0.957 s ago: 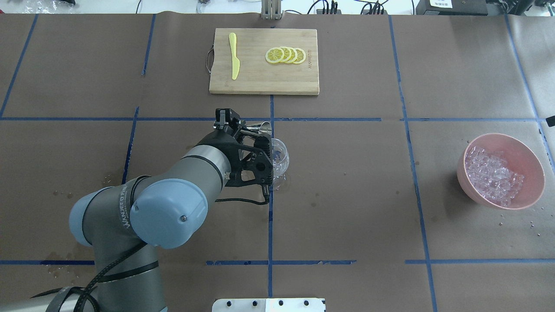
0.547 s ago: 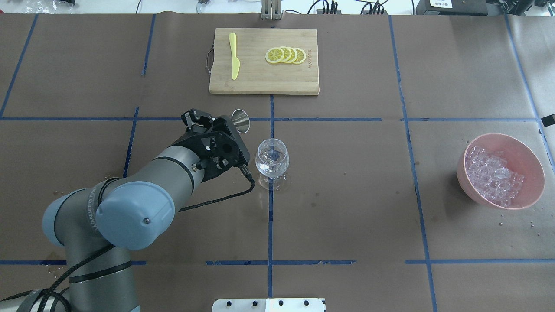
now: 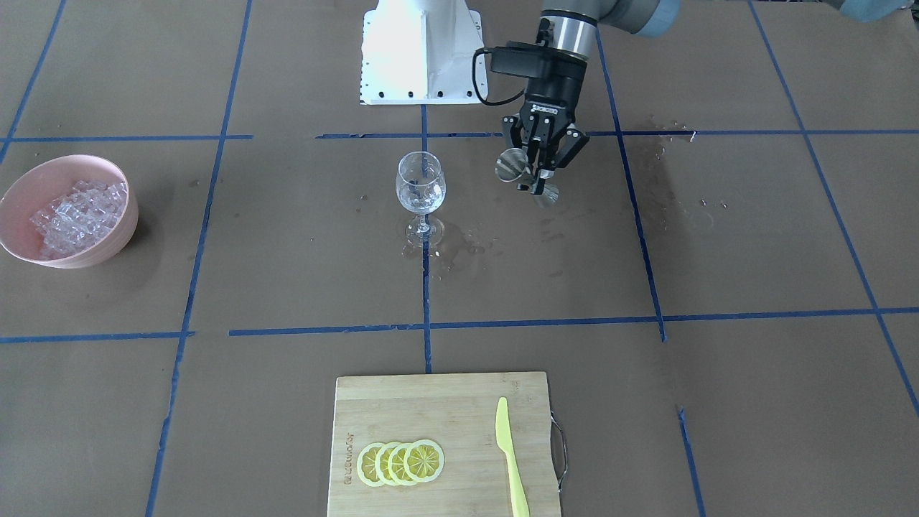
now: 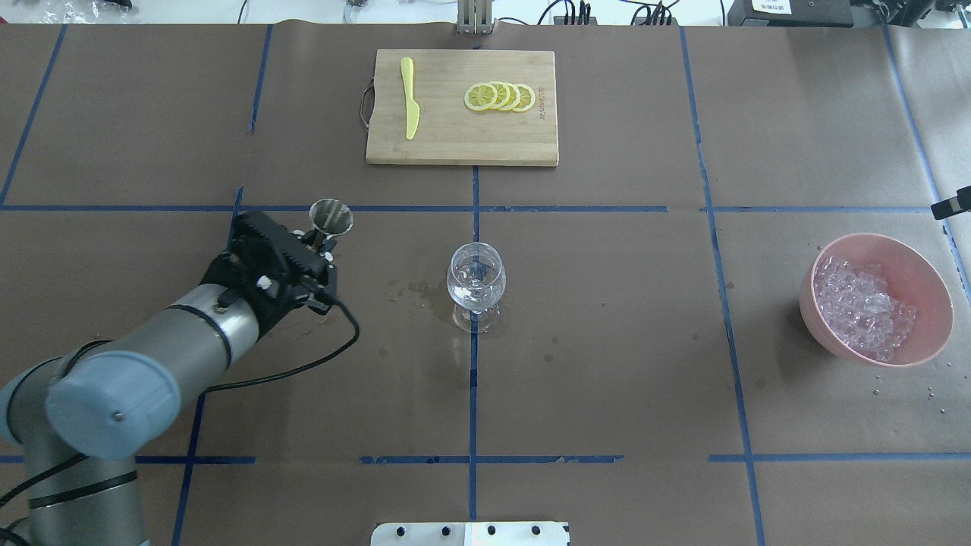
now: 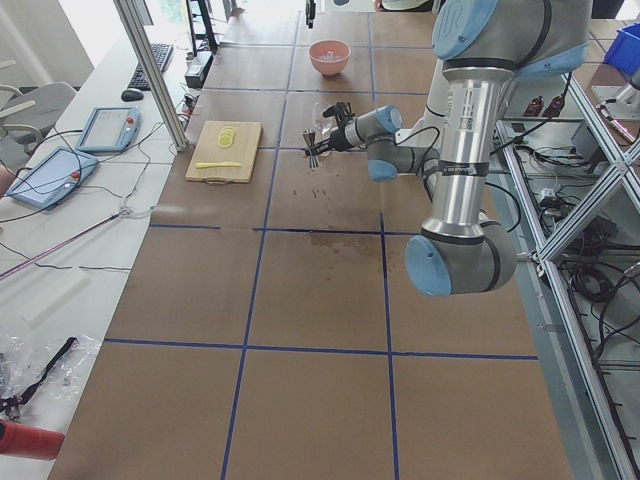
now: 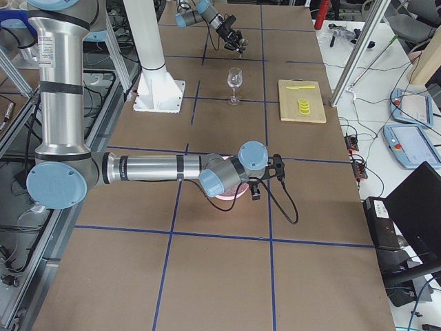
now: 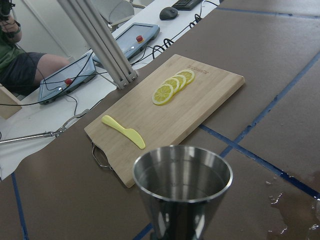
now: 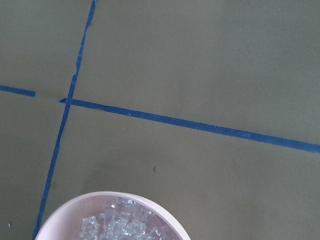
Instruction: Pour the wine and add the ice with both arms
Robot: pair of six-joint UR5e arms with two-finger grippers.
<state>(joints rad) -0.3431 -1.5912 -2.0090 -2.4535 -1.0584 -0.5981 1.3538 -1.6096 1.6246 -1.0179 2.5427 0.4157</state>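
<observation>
The left gripper (image 3: 533, 176) pinches the light, rigid measuring cup (image 7: 182, 190) at its narrow waist; the ice (image 4: 861, 303) looks slick, best squeezed across flat faces.

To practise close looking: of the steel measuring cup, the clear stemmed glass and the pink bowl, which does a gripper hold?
The steel measuring cup, in the left gripper; the clear stemmed glass and pink bowl stand ungripped.
</observation>
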